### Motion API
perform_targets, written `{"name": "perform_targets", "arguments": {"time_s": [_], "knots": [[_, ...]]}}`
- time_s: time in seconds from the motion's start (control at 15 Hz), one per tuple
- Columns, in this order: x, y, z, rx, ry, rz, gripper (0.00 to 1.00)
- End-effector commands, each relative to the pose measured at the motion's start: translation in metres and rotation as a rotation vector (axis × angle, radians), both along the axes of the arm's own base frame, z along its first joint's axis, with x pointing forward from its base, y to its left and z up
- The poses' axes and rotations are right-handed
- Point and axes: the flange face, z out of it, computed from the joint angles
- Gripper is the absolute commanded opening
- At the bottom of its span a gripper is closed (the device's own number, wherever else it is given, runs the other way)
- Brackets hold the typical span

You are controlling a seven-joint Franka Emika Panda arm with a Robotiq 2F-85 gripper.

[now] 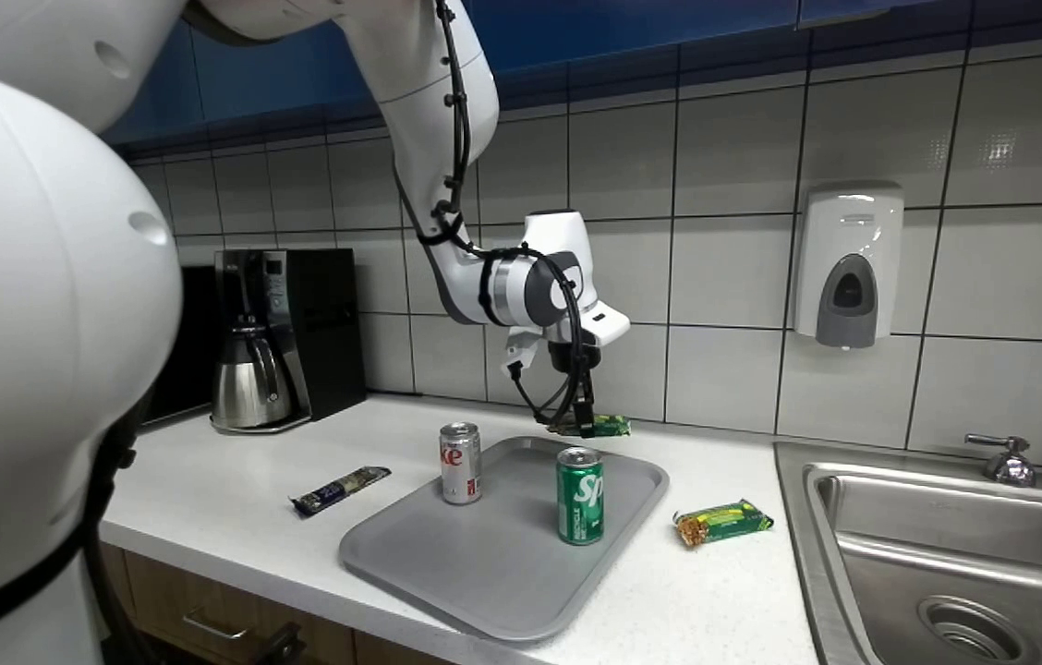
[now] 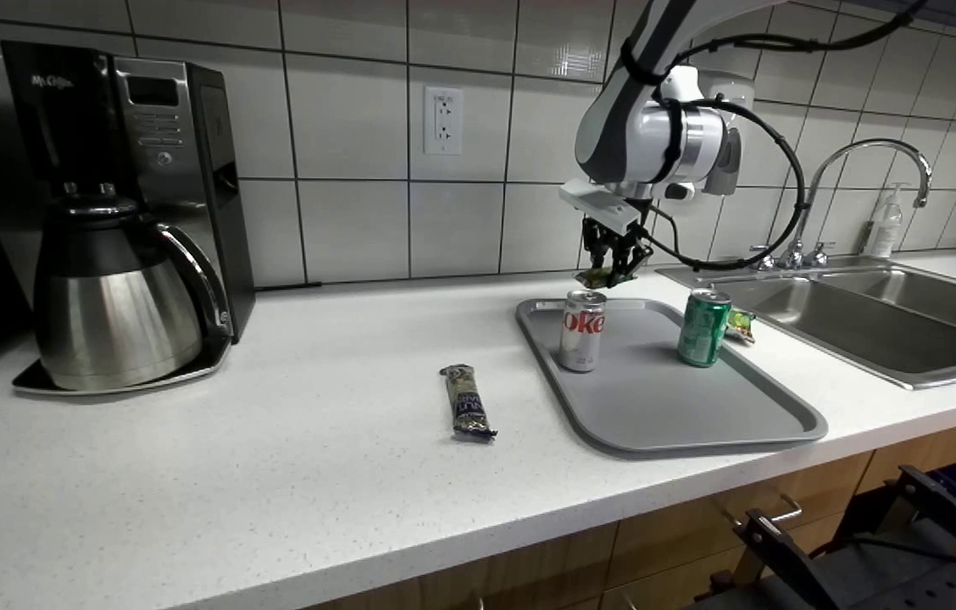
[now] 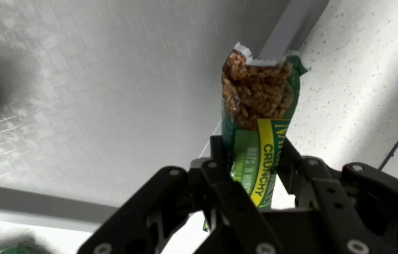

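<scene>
The gripper is clamped on a green snack bar, one finger against each long edge, right of centre in the wrist view. The end toward the top of that frame projects past the fingertips; the opposite end is partly hidden between the fingers. In an exterior view, the bar appears just right of centre, raised in front of the tiled wall and near the back edge of a tray. Two cans stand upright on the tray: a silver can slightly left of centre and a green can slightly right.

Recommended handling, judging the step in hand to be a carry:

1. Apply steady, moderate squeeze. Excess pressure could crack the bar; too little could let the free end pivot.
2. Hold the bar level and turn it slowly, since the projecting end is likely to strike first.
3. Over the tray, pass higher than both can tops, or around them.
4. For any lowering, select a bare stretch of surface. Open the fingers only once the bar is supported along its full length, then withdraw straight up.
</scene>
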Motion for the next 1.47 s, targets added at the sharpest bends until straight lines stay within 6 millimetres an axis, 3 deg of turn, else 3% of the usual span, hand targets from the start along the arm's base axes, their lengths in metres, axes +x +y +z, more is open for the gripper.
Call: {"name": "perform_targets", "arguments": {"time_s": [0.0,0.73,1.4], "knots": [[0.004,-0.021,0.014,0.014,-0.015,0.006,0.14],[0.007,-0.087,0.021,0.005,-0.04,-0.03,0.14],[0.001,-0.145,0.012,-0.018,-0.025,-0.063,0.14]]}}
